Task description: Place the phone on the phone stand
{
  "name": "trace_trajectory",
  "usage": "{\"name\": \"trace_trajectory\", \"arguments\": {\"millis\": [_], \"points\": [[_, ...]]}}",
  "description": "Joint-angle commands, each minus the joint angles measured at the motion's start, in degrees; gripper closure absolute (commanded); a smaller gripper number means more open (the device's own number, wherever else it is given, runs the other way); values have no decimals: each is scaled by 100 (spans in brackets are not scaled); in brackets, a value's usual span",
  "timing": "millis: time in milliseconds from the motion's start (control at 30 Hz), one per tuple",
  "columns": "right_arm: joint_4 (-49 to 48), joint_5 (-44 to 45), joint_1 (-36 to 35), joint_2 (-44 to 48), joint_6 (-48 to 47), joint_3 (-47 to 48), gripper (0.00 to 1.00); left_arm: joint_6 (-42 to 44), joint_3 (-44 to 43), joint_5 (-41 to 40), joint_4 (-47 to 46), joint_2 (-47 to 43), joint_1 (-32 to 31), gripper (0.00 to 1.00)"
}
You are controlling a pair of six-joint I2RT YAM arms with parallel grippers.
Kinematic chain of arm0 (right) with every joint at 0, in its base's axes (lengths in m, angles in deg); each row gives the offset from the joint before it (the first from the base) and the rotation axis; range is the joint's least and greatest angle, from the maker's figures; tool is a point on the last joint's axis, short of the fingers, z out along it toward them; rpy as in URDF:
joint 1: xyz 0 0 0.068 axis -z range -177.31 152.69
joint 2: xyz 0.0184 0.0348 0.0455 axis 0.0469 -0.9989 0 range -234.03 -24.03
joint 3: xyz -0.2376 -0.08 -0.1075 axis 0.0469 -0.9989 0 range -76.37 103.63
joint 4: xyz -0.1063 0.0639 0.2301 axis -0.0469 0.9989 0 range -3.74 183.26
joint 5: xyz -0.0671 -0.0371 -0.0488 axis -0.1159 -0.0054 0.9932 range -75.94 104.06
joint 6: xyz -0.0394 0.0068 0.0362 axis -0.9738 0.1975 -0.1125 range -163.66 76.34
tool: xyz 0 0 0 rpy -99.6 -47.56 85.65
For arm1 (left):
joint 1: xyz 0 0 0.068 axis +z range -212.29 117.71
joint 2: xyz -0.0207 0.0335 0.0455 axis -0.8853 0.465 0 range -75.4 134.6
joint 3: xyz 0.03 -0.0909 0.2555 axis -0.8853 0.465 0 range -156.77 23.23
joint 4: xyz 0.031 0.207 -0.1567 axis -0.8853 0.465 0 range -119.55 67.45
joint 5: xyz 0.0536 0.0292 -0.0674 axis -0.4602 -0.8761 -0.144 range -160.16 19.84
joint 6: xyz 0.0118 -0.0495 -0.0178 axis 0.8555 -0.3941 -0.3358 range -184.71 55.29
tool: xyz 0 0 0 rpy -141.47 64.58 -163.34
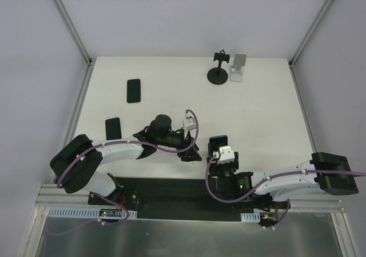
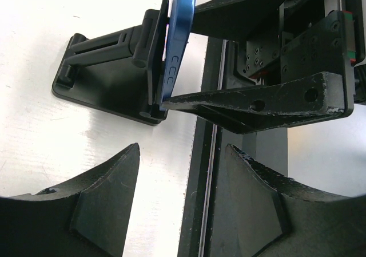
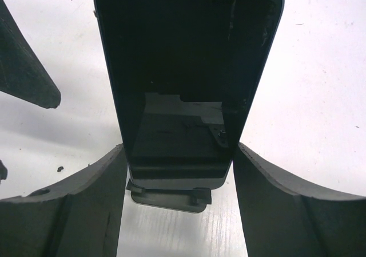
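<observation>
Right wrist view: the blue phone [image 3: 183, 56] stands upright between the fingers of the right claw [image 3: 178, 154], which pinches it by its two long edges close to the lower end. Seen from the left wrist, the phone's back lies against the black phone stand [image 2: 103, 68], just beyond the right claw's fingertips. The left claw [image 2: 183, 148] is spread wide and holds nothing, just short of the phone, above the white worktop [image 2: 34, 142].
</observation>
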Motion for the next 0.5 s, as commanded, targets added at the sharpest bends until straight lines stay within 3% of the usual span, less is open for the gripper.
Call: {"name": "trace_trajectory", "arguments": {"millis": [0,300,467], "points": [[-17,491,-8,254,267,253,99,-64,-23,101,-324,29,79,40],[237,429,71,-88,707,323,99,-73,-23,118,-350,38,88,39],[923,438,71,-281,1507,420,96,-90,-50,118,-341,82,97,39]]}}
